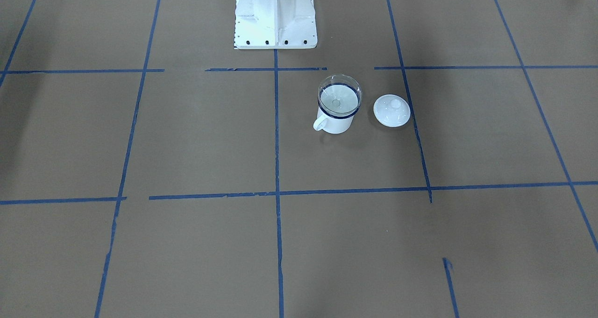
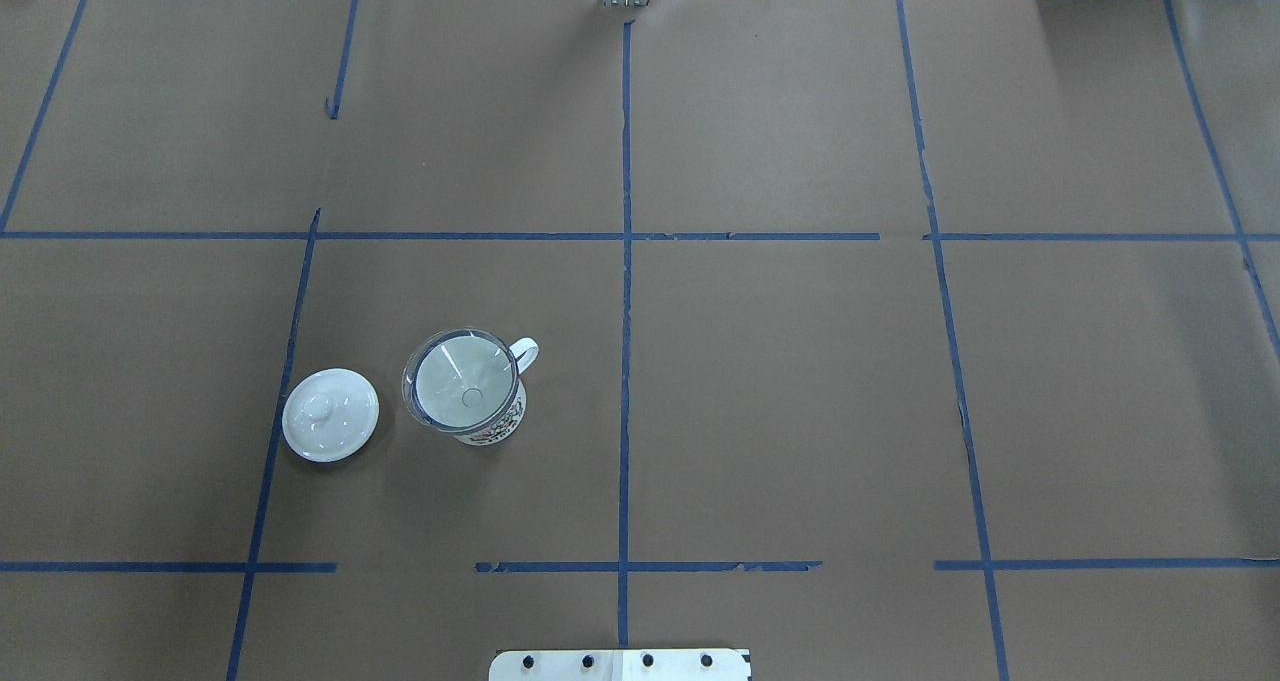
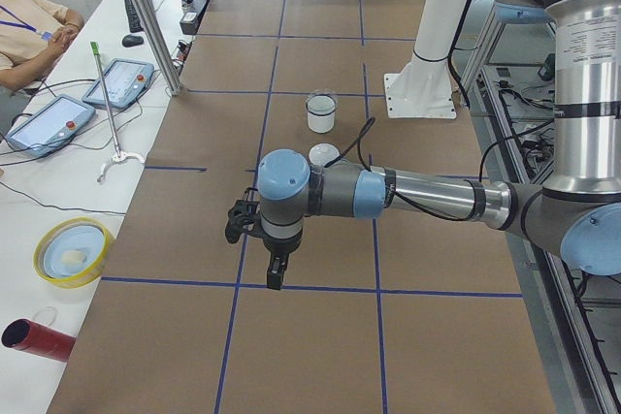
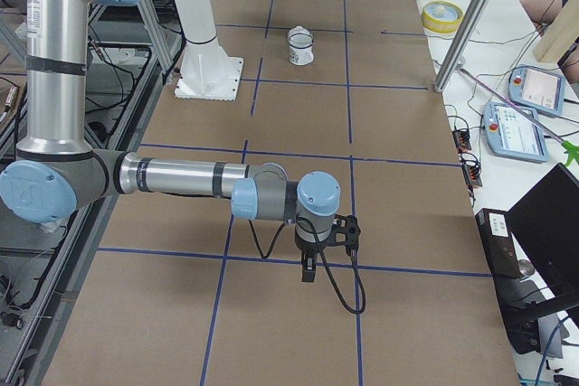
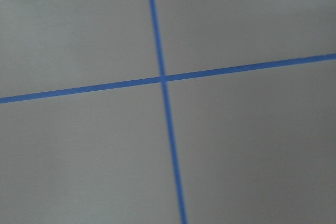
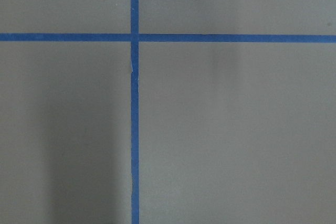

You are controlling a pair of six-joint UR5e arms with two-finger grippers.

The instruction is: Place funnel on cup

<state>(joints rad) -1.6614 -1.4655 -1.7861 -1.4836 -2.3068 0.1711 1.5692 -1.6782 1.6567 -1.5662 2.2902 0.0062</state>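
Overhead exterior, clear funnel (image 2: 462, 394) seated in the mouth of the white cup (image 2: 495, 427), knobbed lid (image 2: 330, 414) just beside, left gripper (image 3: 277, 273) and right gripper (image 4: 308, 270) well apart from them, finger grip impossible to tell.

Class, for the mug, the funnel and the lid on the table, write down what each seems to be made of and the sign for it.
The mug: likely enamelled metal or ceramic, glossy white, with a thin dark blue rim.
The funnel: clear plastic or glass, glossy; the mug's inside shows through it.
The lid: glossy white, ceramic or enamel; bright highlights on its dome.
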